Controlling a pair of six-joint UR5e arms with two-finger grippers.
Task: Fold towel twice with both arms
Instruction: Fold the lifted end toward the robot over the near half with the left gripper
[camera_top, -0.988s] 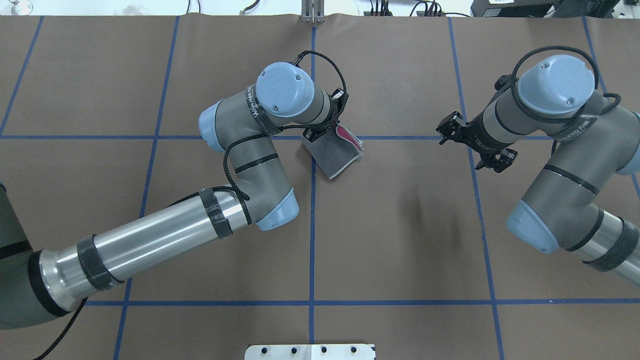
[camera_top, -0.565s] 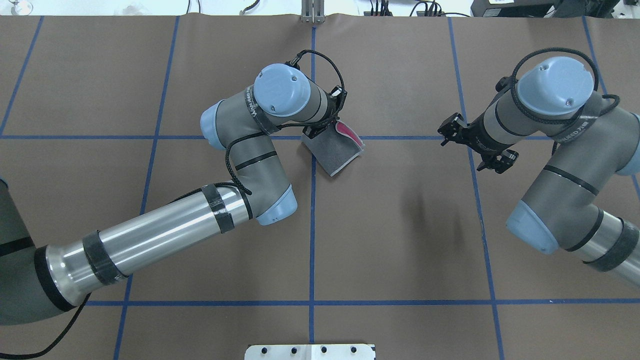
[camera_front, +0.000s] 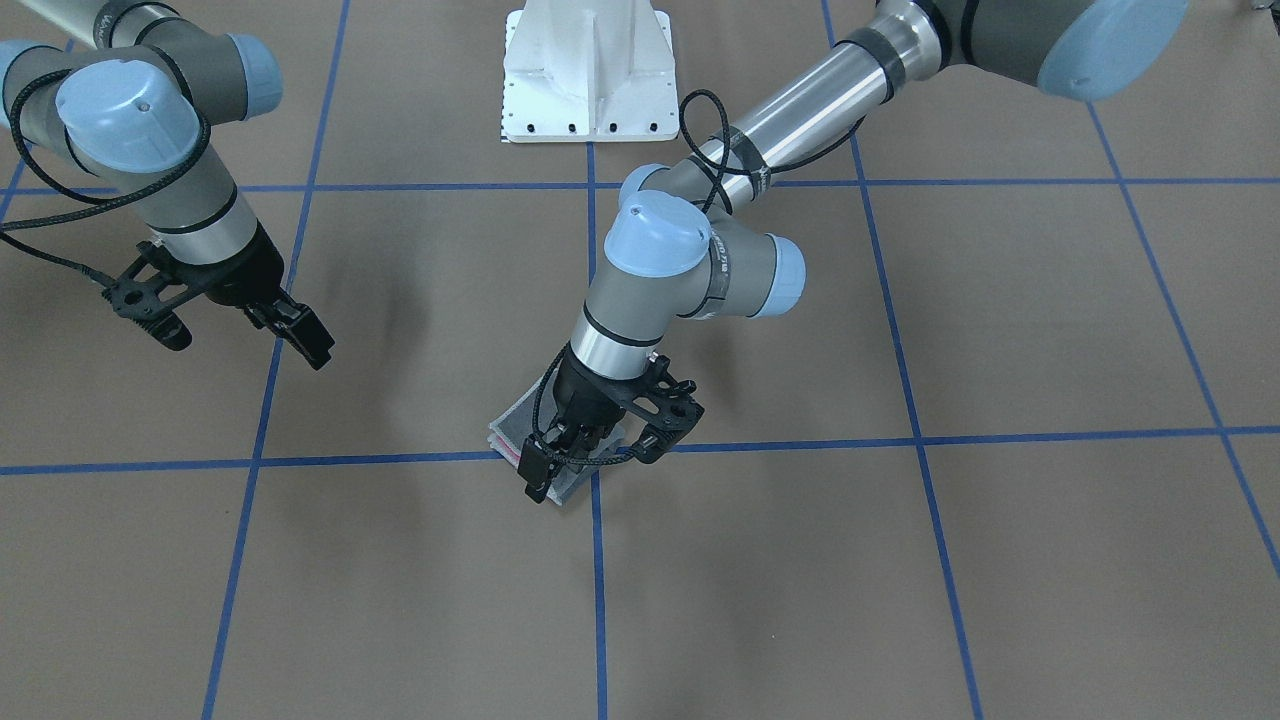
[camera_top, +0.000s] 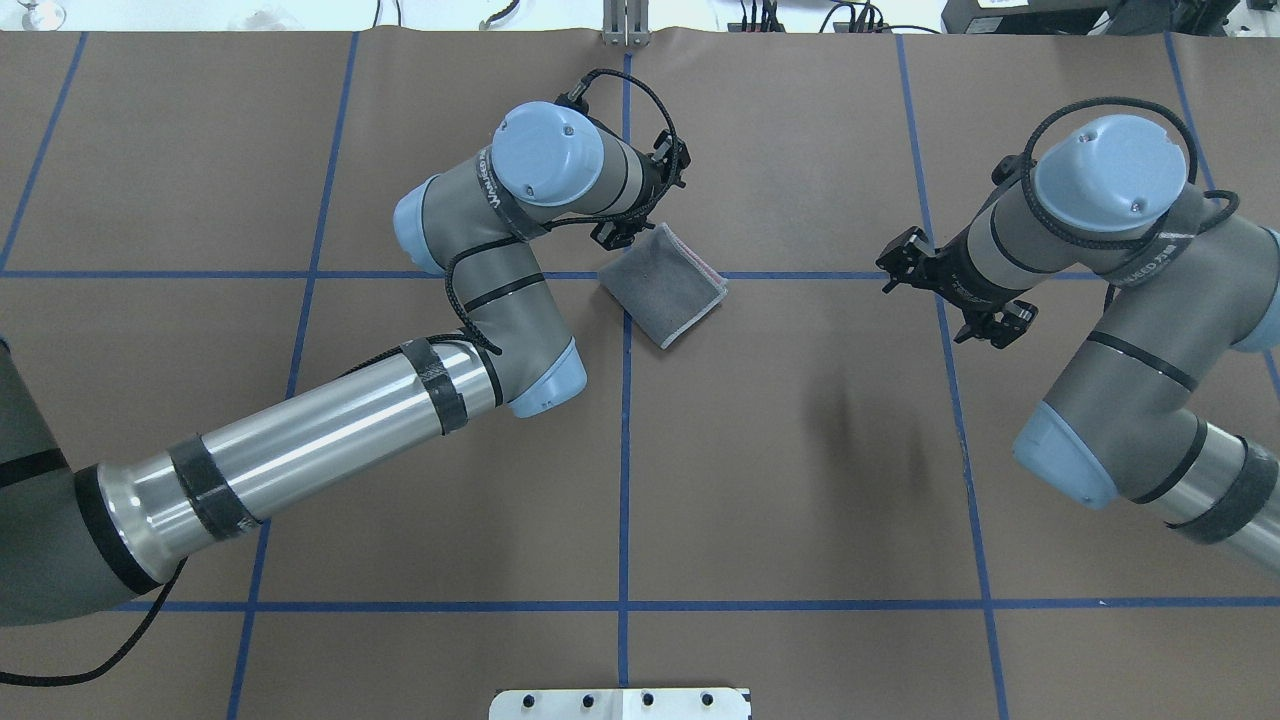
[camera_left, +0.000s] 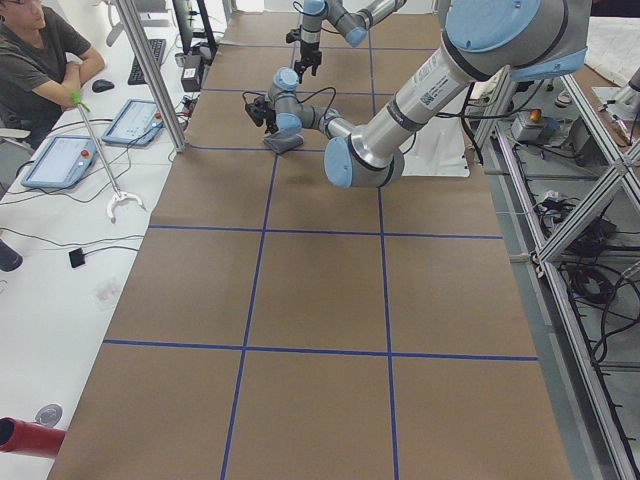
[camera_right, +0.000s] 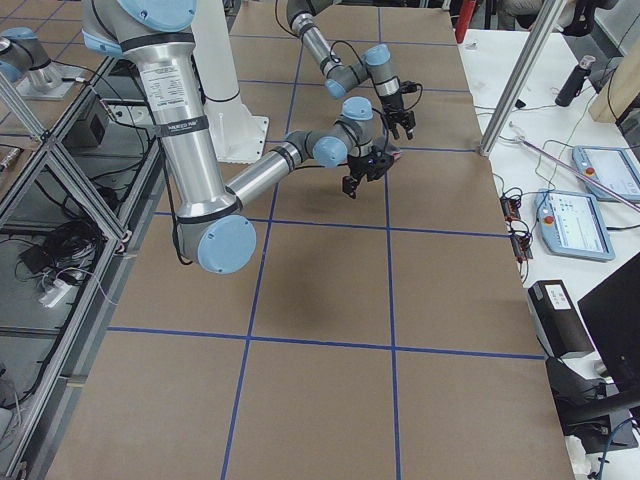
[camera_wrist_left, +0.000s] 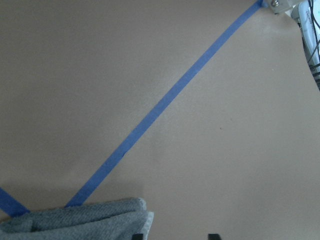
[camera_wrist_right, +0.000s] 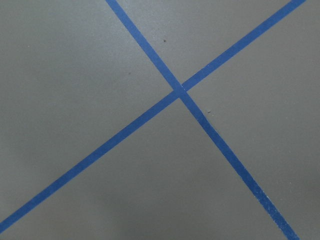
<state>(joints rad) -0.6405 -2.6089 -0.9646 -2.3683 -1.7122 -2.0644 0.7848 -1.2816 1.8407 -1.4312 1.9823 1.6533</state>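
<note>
The towel (camera_top: 663, 284) lies folded into a small pad on the brown table, dark grey face up, with a light grey hem and a thin pink edge on its right side. It also shows in the front view (camera_front: 512, 424) and in the left wrist view (camera_wrist_left: 75, 221). My left gripper (camera_top: 635, 222) is open and empty just above the towel's far-left corner; in the front view (camera_front: 590, 458) its fingers straddle the towel's edge. My right gripper (camera_top: 940, 298) is open and empty, hovering well to the right of the towel; it also shows in the front view (camera_front: 235, 340).
Blue tape lines (camera_top: 624, 450) divide the table into squares. The white pedestal base (camera_front: 587, 70) stands at the robot's side of the table. A seated operator (camera_left: 40, 50) and tablets are on a side bench beyond the far edge.
My left gripper has let go of the raised flap that showed pink and has pulled back toward the far side. The towel now lies flat with grey up. The right arm has barely moved.
</note>
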